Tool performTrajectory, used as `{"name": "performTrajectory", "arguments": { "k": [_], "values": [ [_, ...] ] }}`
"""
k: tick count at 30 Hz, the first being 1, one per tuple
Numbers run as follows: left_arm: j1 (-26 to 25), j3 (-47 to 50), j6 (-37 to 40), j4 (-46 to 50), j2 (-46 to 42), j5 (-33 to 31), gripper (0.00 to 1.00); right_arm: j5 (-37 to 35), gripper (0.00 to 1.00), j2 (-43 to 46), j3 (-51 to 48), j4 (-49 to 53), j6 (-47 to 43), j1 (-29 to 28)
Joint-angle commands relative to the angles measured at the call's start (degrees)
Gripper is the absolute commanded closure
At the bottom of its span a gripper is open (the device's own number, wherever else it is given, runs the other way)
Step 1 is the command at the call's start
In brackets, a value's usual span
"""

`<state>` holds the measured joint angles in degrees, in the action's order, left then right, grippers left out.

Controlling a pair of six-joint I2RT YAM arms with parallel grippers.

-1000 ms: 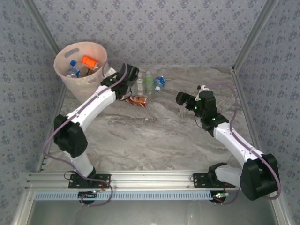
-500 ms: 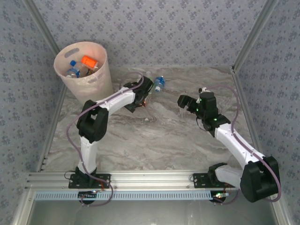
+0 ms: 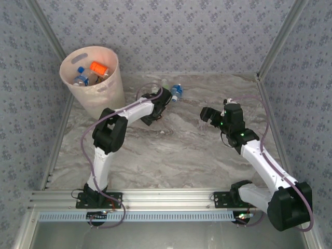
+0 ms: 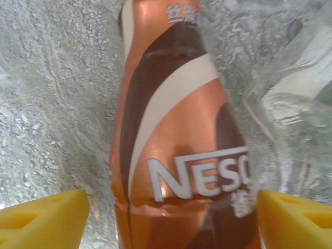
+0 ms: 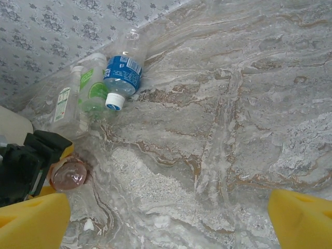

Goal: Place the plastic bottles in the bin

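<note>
Your left gripper (image 4: 168, 207) sits unclenched astride the orange bottle (image 4: 171, 129) lying mid-frame, lined up to pinch it for the bin (image 3: 106, 91) at upper left, while your right gripper (image 5: 168, 207) hangs open, empty.

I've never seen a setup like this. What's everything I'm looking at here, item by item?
Bin: one, pale pink, far left of table.
Bottles in bin: at least two, orange-label bottle and blue-capped bottle.
Bottles on table: four; blue-label bottle, green-label bottle, white-label bottle grouped by back wall, orange-brown bottle beside them.
Table: one, grey marble.
Left arm, right arm: white, black joints, near edge.
Left end effector: yellow fingers, open, straddling orange-brown bottle.
Right end effector: yellow fingers, open, above bare table.
</note>
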<state>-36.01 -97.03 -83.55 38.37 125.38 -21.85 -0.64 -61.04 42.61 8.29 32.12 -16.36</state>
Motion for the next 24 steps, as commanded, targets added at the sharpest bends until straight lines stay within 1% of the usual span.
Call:
{"name": "performTrajectory", "arguments": {
  "k": [1, 6, 10, 12, 15, 19, 24],
  "values": [
    [0.4, 4.5, 3.7, -3.1, -3.2, -1.5, 0.19, -0.1, 0.00, -0.4, 1.4, 1.0, -0.3, 0.4],
    [2.1, 6.6, 8.7, -7.8, -2.6, 0.3, 0.24, 0.8, 0.00, -1.6, 2.3, 1.1, 0.0, 0.4],
    [2.2, 6.1, 12.7, -8.6, -1.6, -0.2, 0.32, 0.8, 0.00, -1.7, 2.7, 1.2, 0.1, 0.3],
    [2.2, 6.4, 15.6, -9.9, -1.5, -0.4, 0.37, 0.8, 0.00, -1.6, 2.7, 1.4, 0.3, 0.4],
    [2.2, 6.3, 19.1, -10.3, -1.7, -0.4, 0.40, 1.0, 0.00, -1.3, 2.7, 1.9, 0.6, 0.4],
    [2.2, 7.8, 22.2, -11.9, -3.2, 0.5, 0.43, 1.2, 0.00, -0.8, 2.6, 2.5, 0.8, 0.4],
    [2.1, 12.1, 26.5, -16.7, -6.6, 2.5, 0.49, 1.2, 0.00, -0.8, 2.4, 1.7, 0.8, 0.3]
  ]
}}
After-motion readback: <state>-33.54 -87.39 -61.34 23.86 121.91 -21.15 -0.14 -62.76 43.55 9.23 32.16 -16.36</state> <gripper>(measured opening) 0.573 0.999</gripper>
